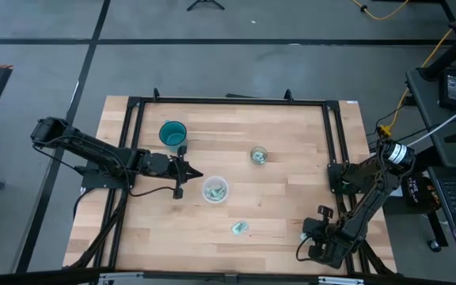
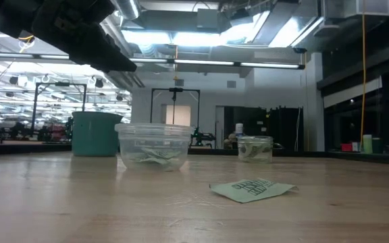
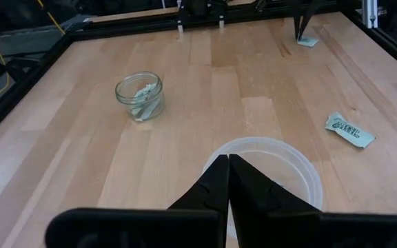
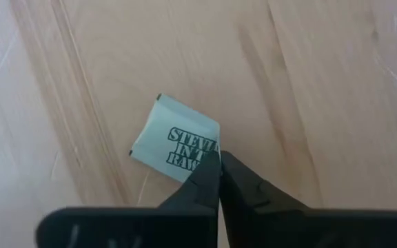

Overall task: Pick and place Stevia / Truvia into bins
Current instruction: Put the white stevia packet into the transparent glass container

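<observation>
— What's in the cups?

— The wide translucent cup (image 1: 215,190) and the small glass jar (image 1: 258,155) each hold packets. The teal cup (image 1: 172,134) looks empty. One Stevia packet (image 1: 240,229) lies loose on the surface (image 1: 291,206).

— The jaws?

— The left gripper (image 3: 227,164) hovers at the wide cup's rim, fully closed and empty. The right gripper (image 4: 219,158), at the surface's right edge, has pinched together on the corner of another Stevia packet (image 4: 174,138).
</observation>
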You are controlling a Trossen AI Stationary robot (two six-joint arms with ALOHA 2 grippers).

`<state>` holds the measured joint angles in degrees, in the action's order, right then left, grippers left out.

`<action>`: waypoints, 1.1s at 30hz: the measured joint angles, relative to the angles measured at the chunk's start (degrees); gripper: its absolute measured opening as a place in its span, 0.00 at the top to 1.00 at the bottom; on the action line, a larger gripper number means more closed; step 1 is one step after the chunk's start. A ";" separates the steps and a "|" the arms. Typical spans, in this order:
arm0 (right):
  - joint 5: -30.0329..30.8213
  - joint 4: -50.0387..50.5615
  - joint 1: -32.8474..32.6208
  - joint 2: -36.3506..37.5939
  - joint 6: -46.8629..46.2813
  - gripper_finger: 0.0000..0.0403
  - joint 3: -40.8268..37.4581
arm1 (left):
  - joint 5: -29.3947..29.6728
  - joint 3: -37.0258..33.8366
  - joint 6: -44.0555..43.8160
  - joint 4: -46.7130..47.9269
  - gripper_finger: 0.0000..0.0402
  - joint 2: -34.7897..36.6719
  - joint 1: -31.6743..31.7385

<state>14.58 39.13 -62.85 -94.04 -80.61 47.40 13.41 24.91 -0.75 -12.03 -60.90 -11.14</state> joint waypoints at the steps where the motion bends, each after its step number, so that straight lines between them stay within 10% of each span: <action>1: -0.59 -0.01 0.01 0.02 -0.15 0.98 0.00 | 0.00 0.00 0.00 0.00 0.99 0.00 -0.02; 13: -1.37 -0.04 4.03 4.04 1.74 1.00 0.02 | 0.00 0.00 0.00 0.00 0.99 0.00 0.00; 33: 14.98 3.17 12.86 19.86 18.46 1.00 0.02 | 0.00 0.00 -3.13 -0.68 0.99 0.00 0.00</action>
<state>29.56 42.30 -49.99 -74.18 -62.15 47.42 13.41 24.91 -3.88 -12.71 -60.90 -11.14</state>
